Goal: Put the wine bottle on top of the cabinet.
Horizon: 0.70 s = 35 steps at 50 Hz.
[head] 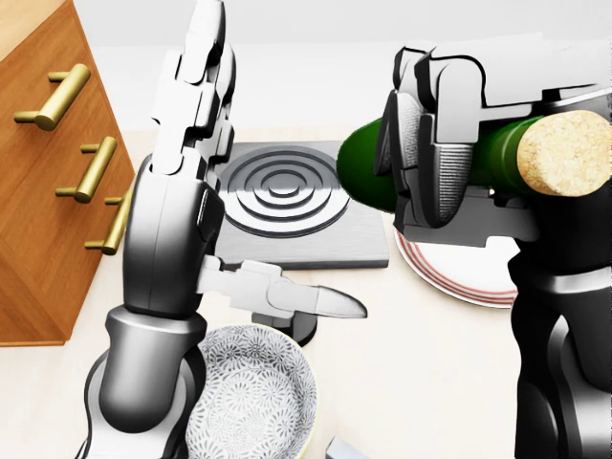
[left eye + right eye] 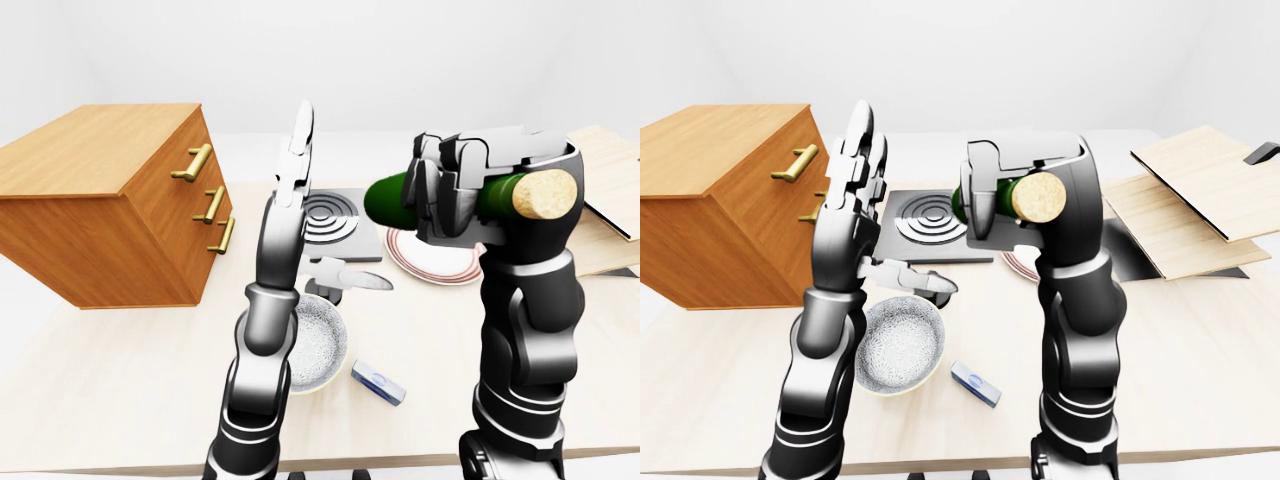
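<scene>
- The pale wooden table point(image 2: 110, 380) runs across the whole left-eye view, with everything standing on it.
- The cabinet point(image 2: 95, 150) sits at the left, a wooden chest with three brass handles on its drawer face; its flat top is bare.
- Two light wooden boards point(image 2: 1200, 200) lie overlapped at the right of the right-eye view.
- The right hand point(image 2: 470, 195) is raised above the table, its fingers point(image 1: 426, 143) wrapped tight round the wine bottle.
- The wine bottle point(image 2: 392, 200), dark green with a cork at its end, lies roughly level in that grip, cork toward the camera, well apart from the cabinet and above the plate.
- The left hand point(image 2: 297, 160) stands upright between cabinet and bottle, fingers straight and together, thumb jutting sideways, holding nothing.
- A grey hob plate point(image 1: 287, 206) with ringed circles lies behind the hands.
- A speckled bowl point(image 2: 902, 345) rests beside the left forearm.
- A red-rimmed plate point(image 2: 430, 262) lies under the bottle.
- A small blue-and-white packet point(image 2: 378, 382) lies near the bowl.
</scene>
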Available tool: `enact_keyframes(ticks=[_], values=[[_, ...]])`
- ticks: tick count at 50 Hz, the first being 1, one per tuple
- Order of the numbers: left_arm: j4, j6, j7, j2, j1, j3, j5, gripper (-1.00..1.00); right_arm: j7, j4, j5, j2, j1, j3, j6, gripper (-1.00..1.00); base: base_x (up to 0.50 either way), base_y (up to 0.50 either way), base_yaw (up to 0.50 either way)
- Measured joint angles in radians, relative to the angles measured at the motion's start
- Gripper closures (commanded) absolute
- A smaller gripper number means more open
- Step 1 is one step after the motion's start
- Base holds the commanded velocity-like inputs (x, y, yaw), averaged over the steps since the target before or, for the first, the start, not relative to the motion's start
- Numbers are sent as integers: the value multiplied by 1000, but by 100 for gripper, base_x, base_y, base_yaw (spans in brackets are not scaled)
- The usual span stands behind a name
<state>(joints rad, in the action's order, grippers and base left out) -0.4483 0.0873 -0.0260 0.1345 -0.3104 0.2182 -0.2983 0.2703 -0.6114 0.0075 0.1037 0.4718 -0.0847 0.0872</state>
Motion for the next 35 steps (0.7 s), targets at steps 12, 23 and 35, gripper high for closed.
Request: enact_keyframes(ticks=[12,23,35], values=[[10,0,3,22,-3,28,-17,-100,13,4,5,-14,-24,3,0,100,0,0,0],[-3,0,2,38,28,77,-49,-100,5,1,4,-16,-27,10,0,100,0,0,0],[4,0,0,62,39,116,-83,-100,18,-10,10,-22,-50,11,0,100,0,0,0]])
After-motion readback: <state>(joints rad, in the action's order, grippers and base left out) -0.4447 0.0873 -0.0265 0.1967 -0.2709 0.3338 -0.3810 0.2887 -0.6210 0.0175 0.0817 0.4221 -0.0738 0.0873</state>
